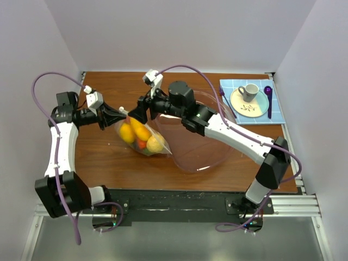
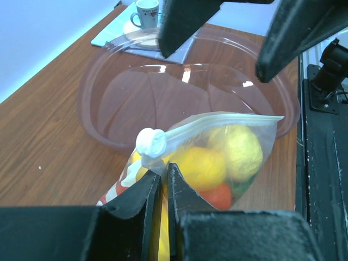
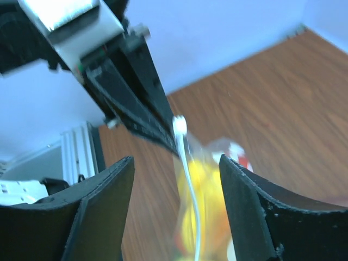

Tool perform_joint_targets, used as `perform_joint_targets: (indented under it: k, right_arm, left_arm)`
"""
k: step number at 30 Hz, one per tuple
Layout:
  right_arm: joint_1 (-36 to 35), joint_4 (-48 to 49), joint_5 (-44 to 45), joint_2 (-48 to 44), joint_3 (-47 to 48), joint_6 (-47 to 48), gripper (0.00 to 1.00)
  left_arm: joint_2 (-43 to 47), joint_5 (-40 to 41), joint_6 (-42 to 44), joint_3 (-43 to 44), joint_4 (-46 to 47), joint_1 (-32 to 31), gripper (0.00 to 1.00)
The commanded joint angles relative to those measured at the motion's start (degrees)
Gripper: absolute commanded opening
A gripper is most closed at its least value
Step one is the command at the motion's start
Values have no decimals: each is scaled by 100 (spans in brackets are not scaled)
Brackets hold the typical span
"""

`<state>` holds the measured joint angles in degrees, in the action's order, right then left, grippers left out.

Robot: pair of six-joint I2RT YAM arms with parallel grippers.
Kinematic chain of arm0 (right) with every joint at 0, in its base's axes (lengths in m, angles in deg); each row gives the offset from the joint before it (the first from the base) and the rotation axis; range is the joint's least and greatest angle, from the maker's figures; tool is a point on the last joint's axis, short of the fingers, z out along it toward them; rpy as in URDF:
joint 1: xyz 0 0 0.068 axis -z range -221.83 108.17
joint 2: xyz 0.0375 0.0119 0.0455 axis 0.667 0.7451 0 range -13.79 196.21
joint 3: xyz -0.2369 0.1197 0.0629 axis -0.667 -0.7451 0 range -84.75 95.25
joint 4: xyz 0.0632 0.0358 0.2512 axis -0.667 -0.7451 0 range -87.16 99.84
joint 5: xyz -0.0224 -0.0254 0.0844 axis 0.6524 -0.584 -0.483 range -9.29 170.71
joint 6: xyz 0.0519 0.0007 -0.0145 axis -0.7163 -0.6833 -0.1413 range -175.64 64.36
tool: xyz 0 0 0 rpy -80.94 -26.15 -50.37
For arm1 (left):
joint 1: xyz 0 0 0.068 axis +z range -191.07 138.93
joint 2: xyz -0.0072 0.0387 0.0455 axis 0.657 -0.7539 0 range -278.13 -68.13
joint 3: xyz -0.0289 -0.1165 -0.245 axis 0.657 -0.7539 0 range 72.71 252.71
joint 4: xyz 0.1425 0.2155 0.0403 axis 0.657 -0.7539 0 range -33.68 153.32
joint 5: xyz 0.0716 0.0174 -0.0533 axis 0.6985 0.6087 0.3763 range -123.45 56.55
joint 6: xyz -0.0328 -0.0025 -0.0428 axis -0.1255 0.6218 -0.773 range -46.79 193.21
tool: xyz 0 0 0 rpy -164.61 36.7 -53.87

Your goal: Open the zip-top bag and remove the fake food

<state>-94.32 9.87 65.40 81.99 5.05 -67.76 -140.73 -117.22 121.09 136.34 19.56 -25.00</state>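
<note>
L gripper (image 2: 164, 175) is clamped on a corner of the clear crinkly zip-top bag (image 1: 142, 136), just below its white slider (image 2: 151, 143). R gripper (image 3: 175, 162) has fingers spread wide either side of the zip strip. Yellow and orange plastic fake food (image 2: 239, 149) sits inside the bag, next to the lg pink-tinted clear bowl (image 1: 201, 155) on the brown wooden table (image 1: 103, 160).
</note>
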Motion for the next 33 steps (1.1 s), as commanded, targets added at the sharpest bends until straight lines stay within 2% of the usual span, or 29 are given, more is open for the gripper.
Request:
perform_joint_targets:
  k: [1, 6, 16, 33]
  right_arm:
    - [-51, 208, -516, 404, 555, 8, 62]
    - [-165, 181, -596, 608, 662, 8, 52]
    - [-191, 155, -622, 660, 697, -1, 34]
    - [-191, 155, -640, 985, 934, -106, 27]
  left_arm:
    - [447, -1327, -1288, -298, 1352, 18, 13]
    - [650, -1300, -1615, -431, 1687, 18, 13]
    - [659, -1247, -1580, -598, 1714, 18, 14]
    - [773, -1177, -1580, -800, 1802, 18, 14]
